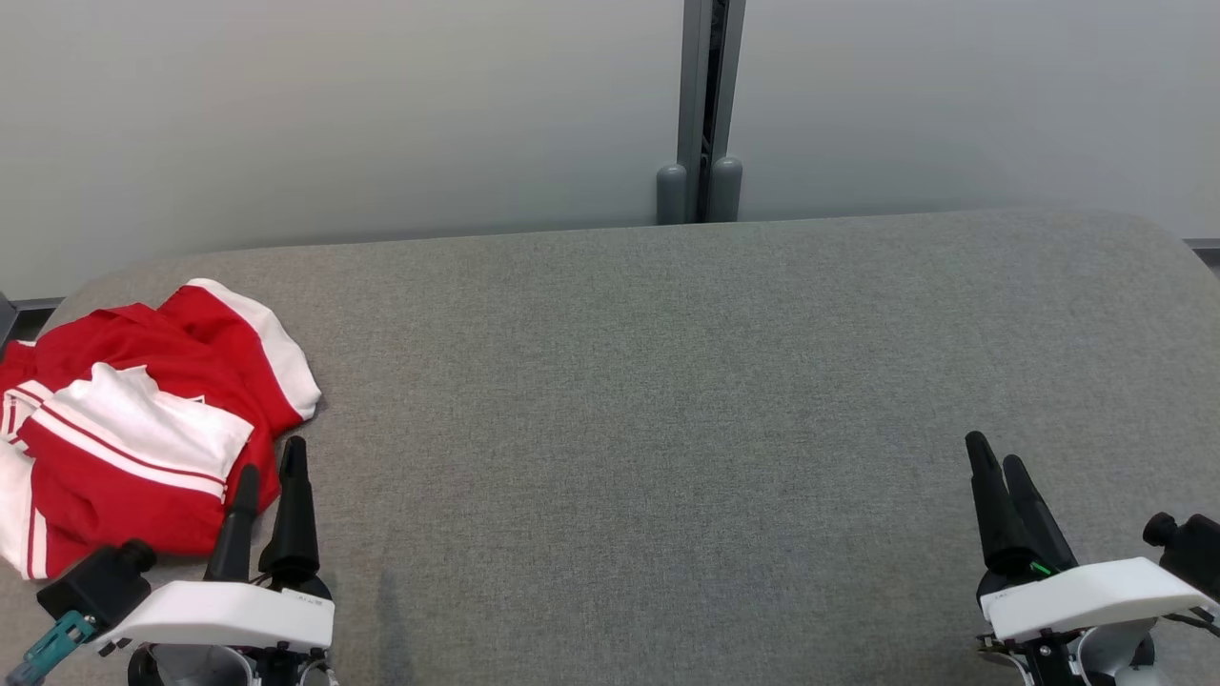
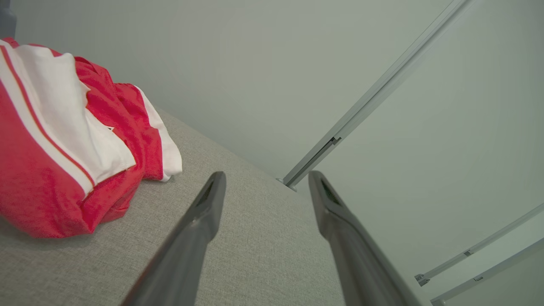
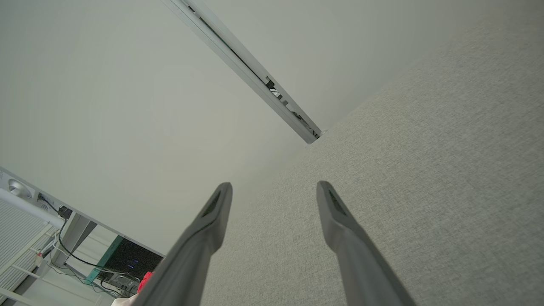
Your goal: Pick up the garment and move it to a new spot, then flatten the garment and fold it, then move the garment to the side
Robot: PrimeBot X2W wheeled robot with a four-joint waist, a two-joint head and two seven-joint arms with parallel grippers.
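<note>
Because the red-and-white shirt (image 1: 143, 419) lies bunched at nine o'clock near the worktop (image 1: 667, 381) edge, the left gripper (image 1: 272, 457), jaws apart just beside it, may grab one layer and drag it off. The right gripper (image 1: 993, 451) has jaws apart too.

The crumpled red and white garment (image 1: 143, 429) at the worktop's (image 1: 667, 381) left end runs off the head view's left edge, a finger of the left gripper (image 1: 271, 457) covers part of its near side, and the worktop's near edge is cut off.
</note>
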